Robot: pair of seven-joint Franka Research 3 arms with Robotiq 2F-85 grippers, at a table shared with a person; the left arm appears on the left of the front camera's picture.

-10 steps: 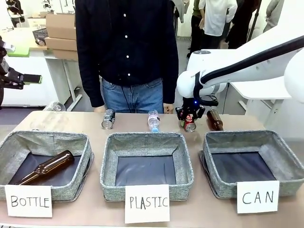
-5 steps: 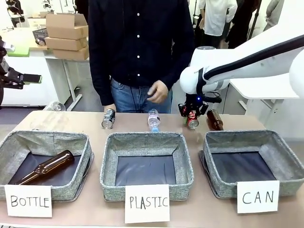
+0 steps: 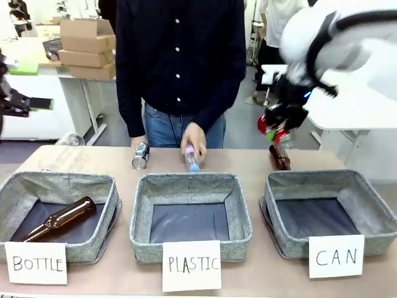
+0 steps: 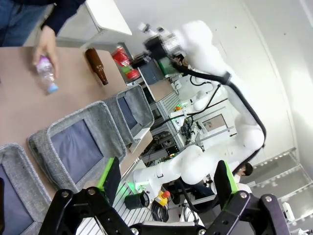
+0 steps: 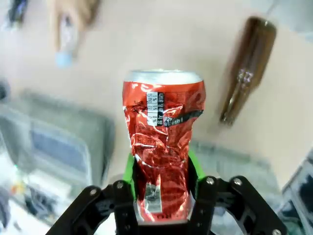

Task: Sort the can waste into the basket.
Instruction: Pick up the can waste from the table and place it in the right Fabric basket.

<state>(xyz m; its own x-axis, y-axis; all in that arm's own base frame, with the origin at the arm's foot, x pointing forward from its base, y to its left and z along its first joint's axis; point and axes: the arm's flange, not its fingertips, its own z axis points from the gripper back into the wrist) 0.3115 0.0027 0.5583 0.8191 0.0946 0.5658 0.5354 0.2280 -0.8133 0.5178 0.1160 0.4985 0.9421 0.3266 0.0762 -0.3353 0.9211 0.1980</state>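
Observation:
My right gripper (image 3: 278, 128) hangs in the air above the table's far right, shut on the dented red can (image 5: 163, 132), which also shows as a red blur (image 3: 273, 126) in the front view and far off (image 4: 120, 55) in the left wrist view. The silver and black can (image 3: 141, 155) lies on the table at the far left-centre. The grey basket (image 3: 366, 211) behind the "CAN" card (image 3: 335, 256) sits at the front right, with nothing in it. My left gripper (image 4: 166, 178) is open, high off the table's left side.
A person's hand (image 3: 195, 138) grips the clear plastic bottle (image 3: 190, 159) behind the "PLASTIC" bin (image 3: 190, 186). One brown bottle (image 3: 280, 156) lies behind the CAN basket, another (image 3: 57, 218) lies inside the "BOTTLE" bin (image 3: 37, 185).
My right gripper has lifted the red can off the table, up and to the right. The person's hand has come down onto the plastic bottle.

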